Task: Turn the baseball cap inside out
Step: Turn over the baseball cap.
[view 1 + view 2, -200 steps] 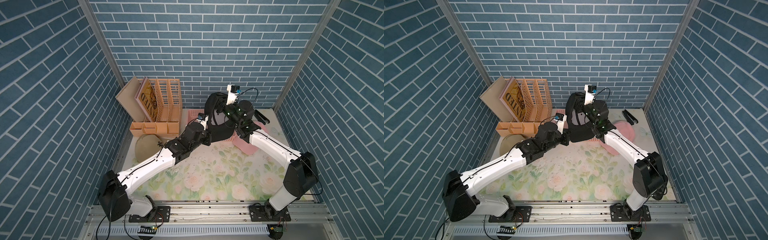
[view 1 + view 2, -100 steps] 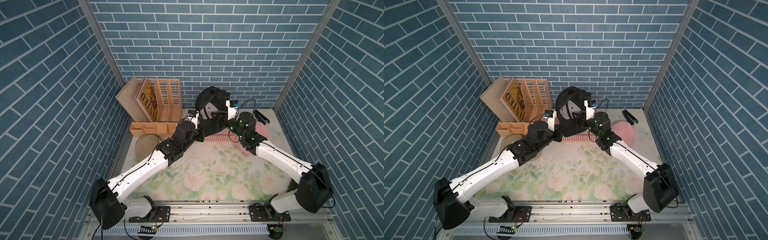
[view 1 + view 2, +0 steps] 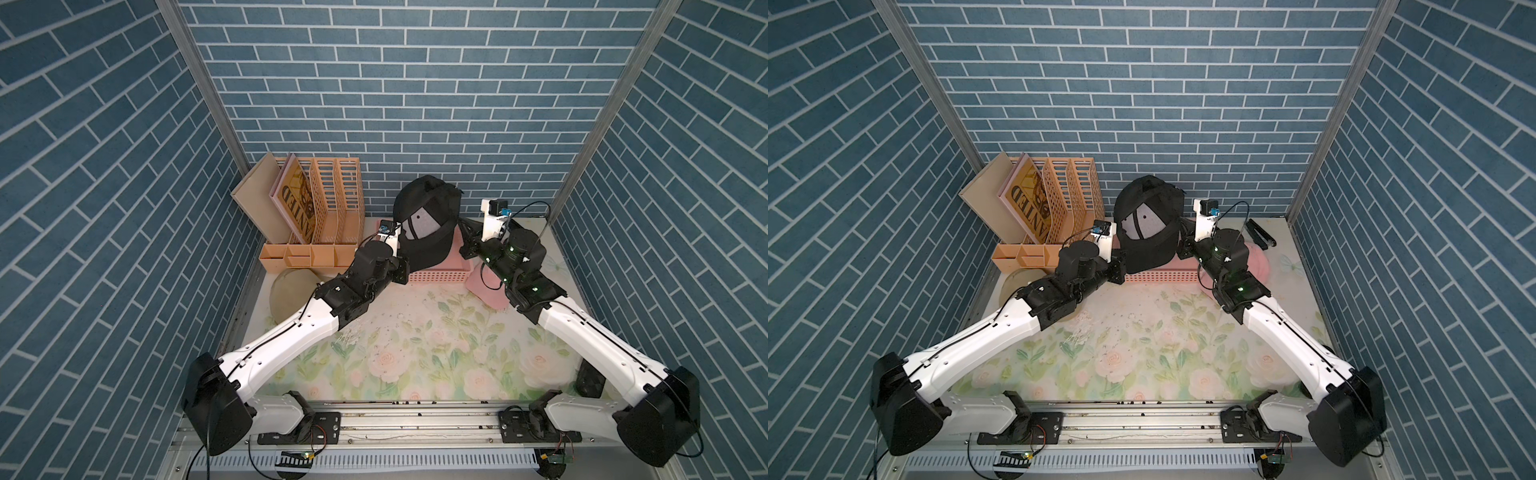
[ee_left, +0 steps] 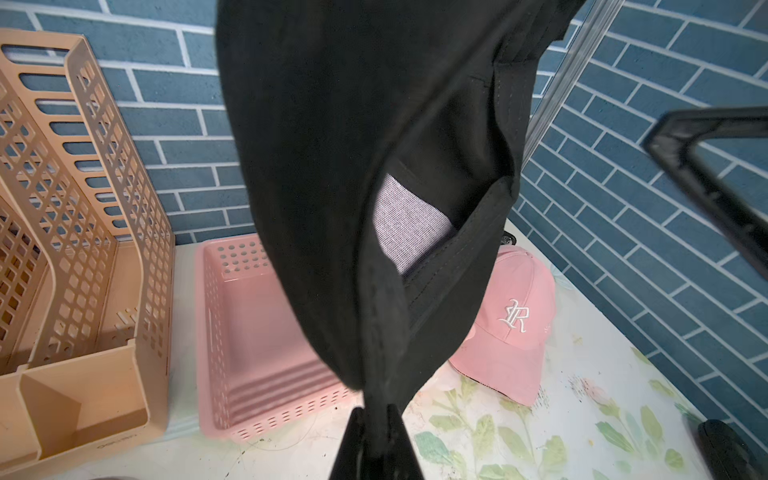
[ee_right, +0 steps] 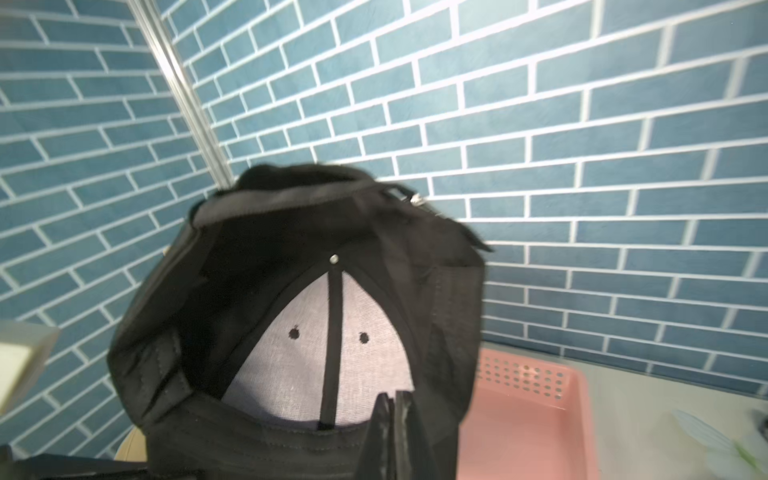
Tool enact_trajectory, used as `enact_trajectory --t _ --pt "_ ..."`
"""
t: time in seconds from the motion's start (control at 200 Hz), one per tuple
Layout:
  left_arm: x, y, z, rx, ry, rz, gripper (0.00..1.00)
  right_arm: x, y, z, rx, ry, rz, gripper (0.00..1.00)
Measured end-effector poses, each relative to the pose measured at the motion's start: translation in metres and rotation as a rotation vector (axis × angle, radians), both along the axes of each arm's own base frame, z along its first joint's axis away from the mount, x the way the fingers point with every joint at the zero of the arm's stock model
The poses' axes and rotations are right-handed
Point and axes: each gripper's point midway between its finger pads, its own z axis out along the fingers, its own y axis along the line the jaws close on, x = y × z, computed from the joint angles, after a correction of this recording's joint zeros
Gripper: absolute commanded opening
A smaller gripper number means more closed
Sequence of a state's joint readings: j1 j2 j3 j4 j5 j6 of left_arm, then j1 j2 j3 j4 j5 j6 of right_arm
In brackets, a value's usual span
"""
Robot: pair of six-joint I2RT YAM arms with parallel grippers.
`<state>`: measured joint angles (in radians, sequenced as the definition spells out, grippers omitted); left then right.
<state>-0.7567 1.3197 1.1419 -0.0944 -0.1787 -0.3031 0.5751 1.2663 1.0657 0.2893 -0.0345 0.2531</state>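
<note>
Above the pink perforated plastic basket [image 4: 249,332], at the back of the floral-print table [image 3: 415,353], the black fabric baseball cap [image 3: 428,232] is hanging aloft. Its opening is facing the top cameras, with the grey lining panels [image 5: 311,353] and two eyelets showing; the crown is not yet reversed. The left gripper [image 4: 376,415] is clamping the cap's lower rim, jaws pinched tight on fabric. The right gripper [image 5: 392,419] is sitting fully closed just beside the rim, apparently gripping nothing; contact is unclear.
</note>
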Motion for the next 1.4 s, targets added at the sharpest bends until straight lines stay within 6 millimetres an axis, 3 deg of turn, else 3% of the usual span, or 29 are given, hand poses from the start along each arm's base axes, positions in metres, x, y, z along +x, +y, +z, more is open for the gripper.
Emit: enact_trajectory --t 0.125,0.28,0.375,0.555,0.62,0.715,0.86,0.94,1.05,1.17,1.4 --pt "-0.003 -0.006 -0.001 0.01 0.001 -0.022 0.0 0.016 0.019 -0.006 -0.011 0.018 0.038 0.0" --pt "-0.01 -0.017 -0.002 0.014 0.001 -0.057 0.0 0.039 0.025 -0.01 0.003 0.018 0.0 0.0" --pt "-0.015 -0.023 -0.001 0.013 0.001 -0.076 0.0 0.061 0.014 -0.012 0.045 0.027 -0.09 0.0" --pt "-0.021 -0.03 0.0 -0.007 0.002 -0.091 0.0 0.095 -0.028 -0.012 0.137 0.015 -0.29 0.0" --pt "-0.021 -0.03 0.0 -0.015 0.0 -0.087 0.0 0.1 -0.03 -0.007 0.161 0.008 -0.31 0.0" --pt "-0.019 -0.029 0.002 -0.025 -0.008 -0.07 0.0 0.103 -0.017 0.004 0.184 -0.008 -0.293 0.0" --pt "-0.017 -0.025 0.002 -0.019 -0.015 -0.045 0.0 0.089 0.017 0.018 0.174 -0.036 -0.204 0.25" --pt "-0.015 -0.023 0.002 -0.013 -0.019 -0.034 0.0 0.074 0.042 0.022 0.141 -0.053 -0.126 0.33" --pt "-0.013 -0.021 0.002 -0.007 -0.024 -0.017 0.0 0.054 0.061 0.016 0.066 -0.046 -0.055 0.39" --pt "-0.011 -0.018 0.004 -0.009 -0.03 -0.005 0.0 0.034 0.045 0.019 -0.006 -0.038 -0.053 0.41" --pt "-0.006 -0.02 0.015 -0.018 -0.049 -0.002 0.0 -0.01 -0.001 0.061 -0.071 -0.084 -0.085 0.39"
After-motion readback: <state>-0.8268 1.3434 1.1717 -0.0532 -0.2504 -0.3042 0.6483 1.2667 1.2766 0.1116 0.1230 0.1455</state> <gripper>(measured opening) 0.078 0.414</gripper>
